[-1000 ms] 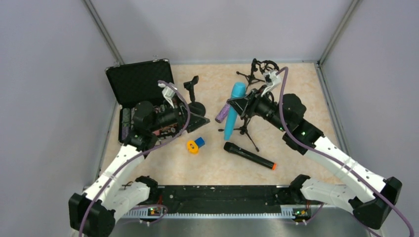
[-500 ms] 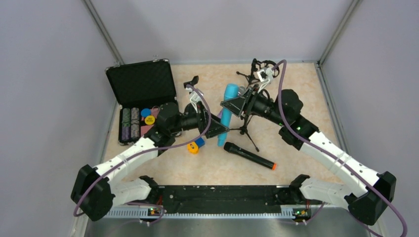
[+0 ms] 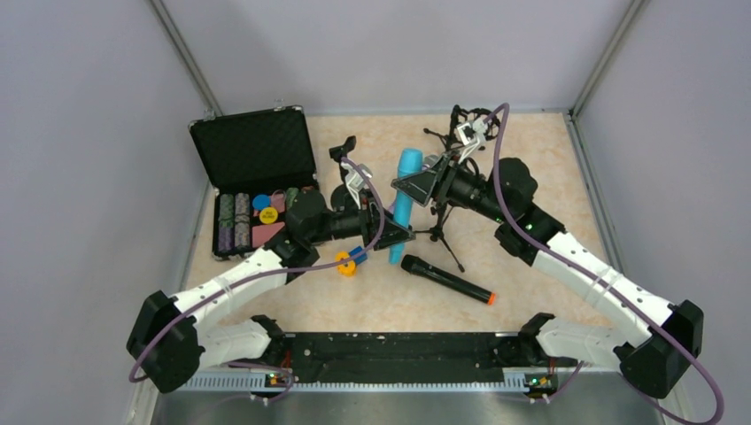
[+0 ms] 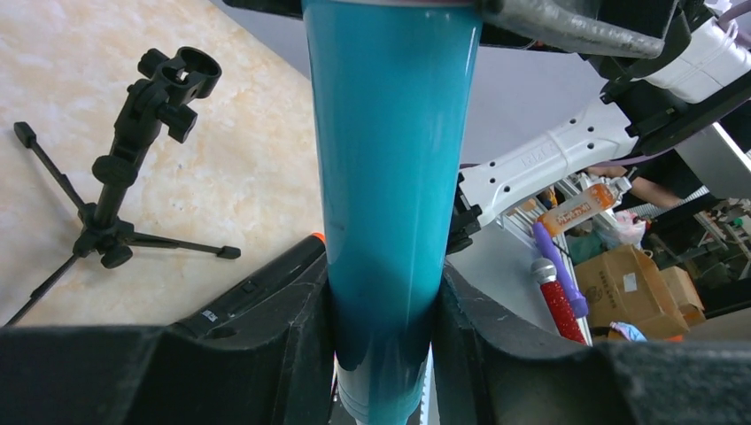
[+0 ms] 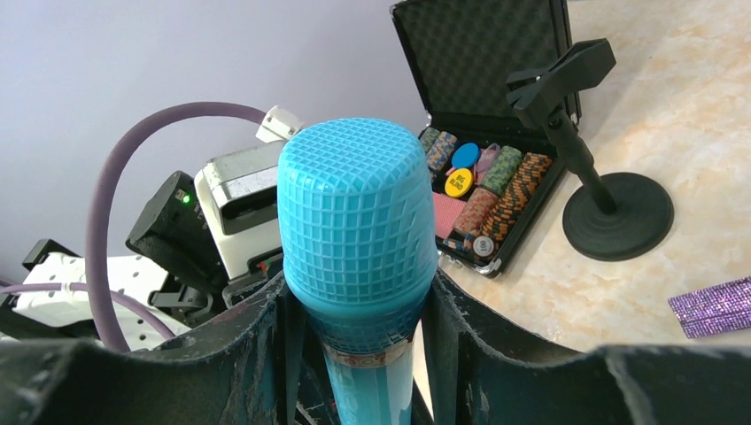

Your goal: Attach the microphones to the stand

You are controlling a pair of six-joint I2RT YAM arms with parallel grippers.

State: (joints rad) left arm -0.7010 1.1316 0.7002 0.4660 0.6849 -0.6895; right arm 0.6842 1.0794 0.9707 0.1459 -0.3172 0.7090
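The light-blue microphone point(image 3: 407, 166) is up in the air, just beside the tripod stand point(image 3: 440, 232). The left gripper point(image 3: 398, 238) squeezes its bottom end; the right gripper point(image 3: 412, 187) squeezes it under the head. I think one should let go slowly, so nothing tips.

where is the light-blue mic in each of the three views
Top external: the light-blue mic is mid-picture, clamped between the left gripper and the right gripper.
Left wrist: its smooth body fills the centre, top to bottom.
Right wrist: its grille head sits centre, near the lens.
Landmarks: the tripod stand links top and left wrist; the open case links top and right wrist.
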